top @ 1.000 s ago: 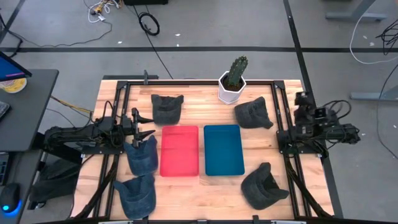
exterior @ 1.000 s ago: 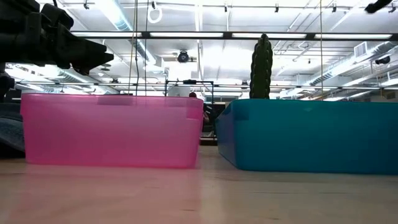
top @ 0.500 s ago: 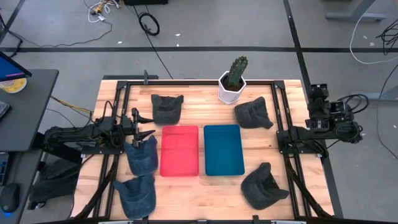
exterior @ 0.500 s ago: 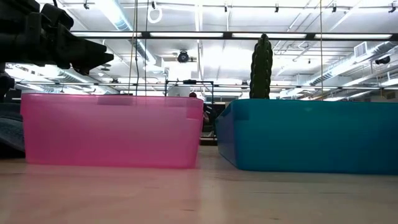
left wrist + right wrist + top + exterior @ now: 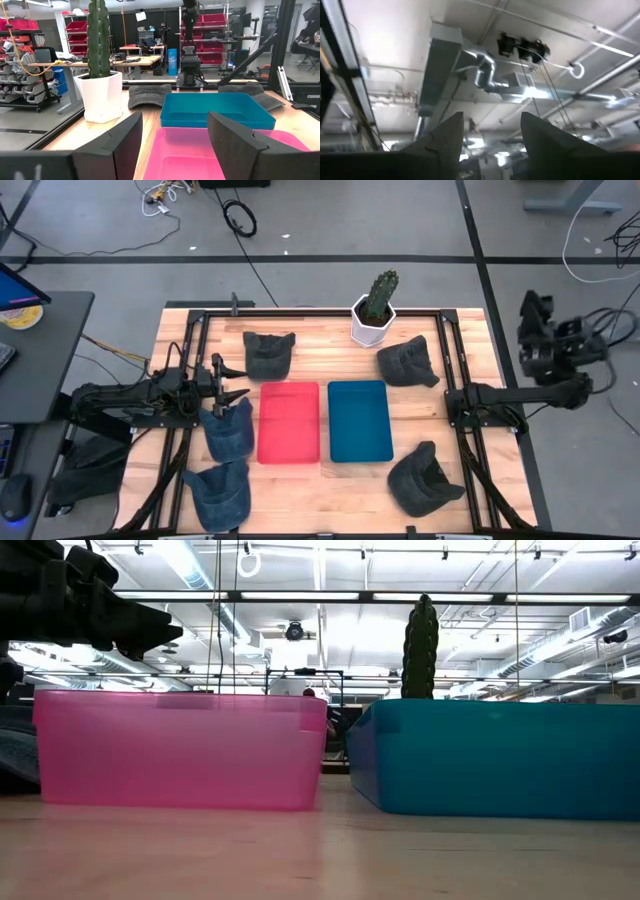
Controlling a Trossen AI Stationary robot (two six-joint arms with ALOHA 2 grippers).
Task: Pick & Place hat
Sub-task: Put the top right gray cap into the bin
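Several dark denim hats lie flat on the wooden table in the high view: one beside the red bin (image 5: 228, 430), one at the near left (image 5: 217, 492), one at the far left (image 5: 269, 352), one near the cactus (image 5: 408, 363) and one at the near right (image 5: 424, 480). My left gripper (image 5: 243, 383) (image 5: 172, 145) (image 5: 150, 635) is open. It hangs level above the table's left side, just beyond the hat beside the red bin, pointing right. My right gripper (image 5: 530, 308) (image 5: 487, 132) is open, raised beyond the table's right edge and aimed at the ceiling.
A red bin (image 5: 289, 422) (image 5: 180, 748) and a blue bin (image 5: 359, 420) (image 5: 500, 755) stand side by side at the table's middle. A potted cactus (image 5: 375, 310) (image 5: 100, 75) stands at the far edge. Black frame rails (image 5: 185, 430) run along both sides.
My right arm has risen from its low pose by the table's right rail. Its gripper has moved right and toward the far edge, and has tipped upward.
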